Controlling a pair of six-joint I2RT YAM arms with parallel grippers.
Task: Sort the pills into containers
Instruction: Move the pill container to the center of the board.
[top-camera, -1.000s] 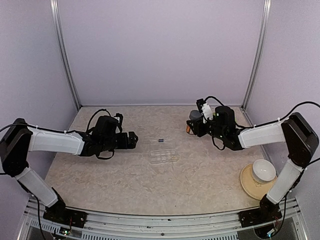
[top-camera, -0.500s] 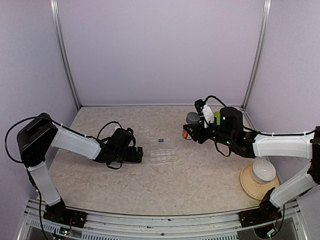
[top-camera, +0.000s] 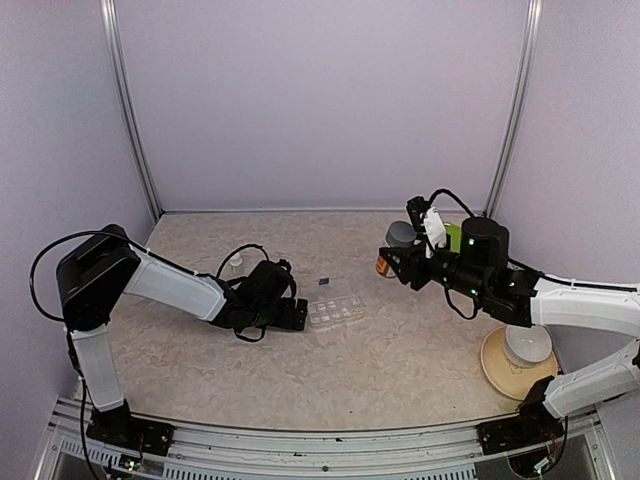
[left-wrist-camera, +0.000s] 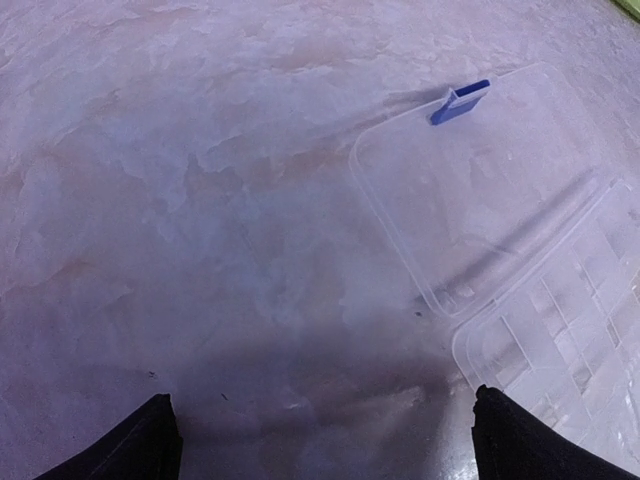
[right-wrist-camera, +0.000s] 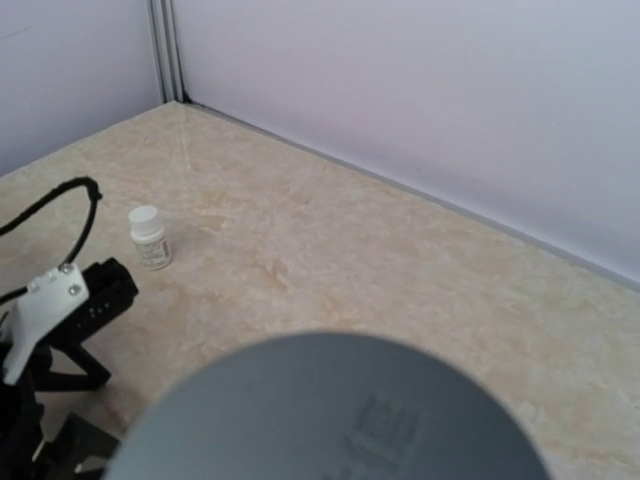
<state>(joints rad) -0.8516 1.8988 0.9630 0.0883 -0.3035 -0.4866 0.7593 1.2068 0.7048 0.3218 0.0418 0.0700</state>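
Finds left claw (left-wrist-camera: 322, 425) released, pill box (left-wrist-camera: 560, 330) ahead-right, lid (left-wrist-camera: 470, 190) plainly open in wrist view only; worktop (left-wrist-camera: 180, 200) room leftward; right claw (top-camera: 392, 255) grasping grey-capped bottle (top-camera: 400, 234).

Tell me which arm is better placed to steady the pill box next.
Left, probably. The left hand sits open, low beside the pill box. The right hand is farther off and holds a gray-capped bottle.

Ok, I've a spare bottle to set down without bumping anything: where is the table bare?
Free: the wide near strip between the pill box and the arm bases, and the far middle behind the dark blue piece. Crowded: beside the pill box, where the left end effector sits, and around the white bowl.
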